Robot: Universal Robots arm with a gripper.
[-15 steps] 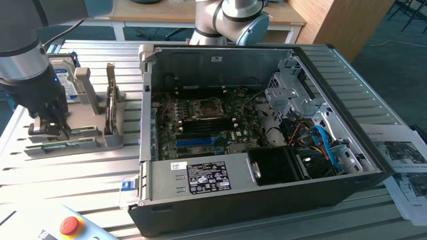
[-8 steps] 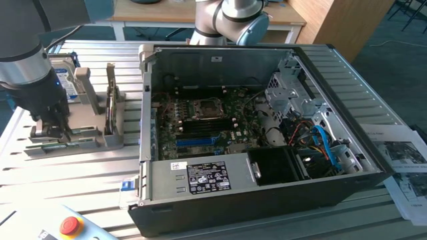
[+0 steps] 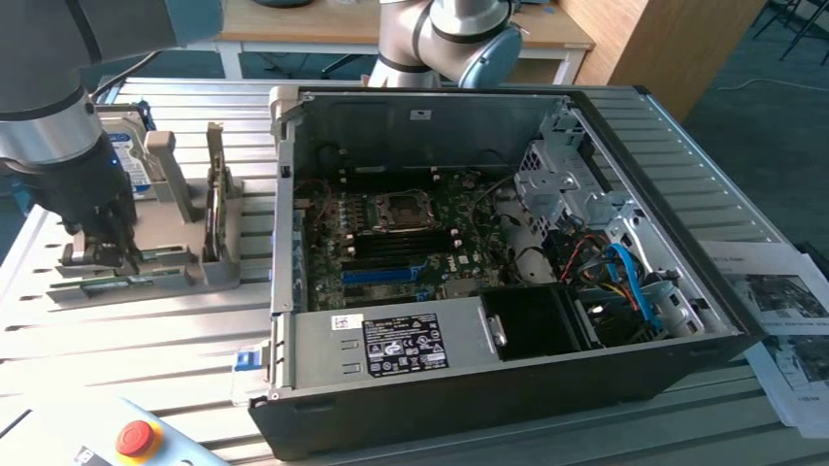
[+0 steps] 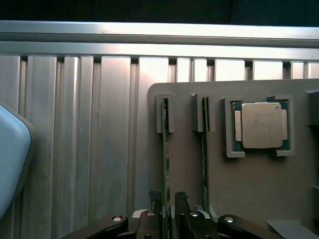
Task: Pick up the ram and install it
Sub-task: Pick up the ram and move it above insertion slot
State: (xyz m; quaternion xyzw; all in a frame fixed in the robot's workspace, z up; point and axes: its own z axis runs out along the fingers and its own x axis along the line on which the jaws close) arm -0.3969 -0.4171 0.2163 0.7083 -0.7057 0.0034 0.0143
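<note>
The ram (image 4: pixel 166 164) is a thin green stick standing on edge in a slot of the grey holder (image 4: pixel 249 184). My gripper (image 4: pixel 167 196) is down over it, one finger on each side of the stick. The jaws are open, with a narrow gap showing on both sides. A second green stick (image 4: pixel 204 159) stands in the neighbouring slot. In the exterior view the gripper (image 3: pixel 111 254) hangs low over the holder (image 3: pixel 182 272) at the left, beside the open computer case (image 3: pixel 518 379). The motherboard (image 3: pixel 402 243) with its blue slots (image 3: pixel 382 275) lies inside the case.
A square silver processor (image 4: pixel 261 125) sits in a pocket of the holder. A blue-labelled hard drive (image 3: pixel 130 146) stands behind the arm. A red stop button (image 3: pixel 136 437) is at the near left and papers (image 3: pixel 790 320) lie at the right. The ribbed metal table (image 4: pixel 89 149) surrounds the holder.
</note>
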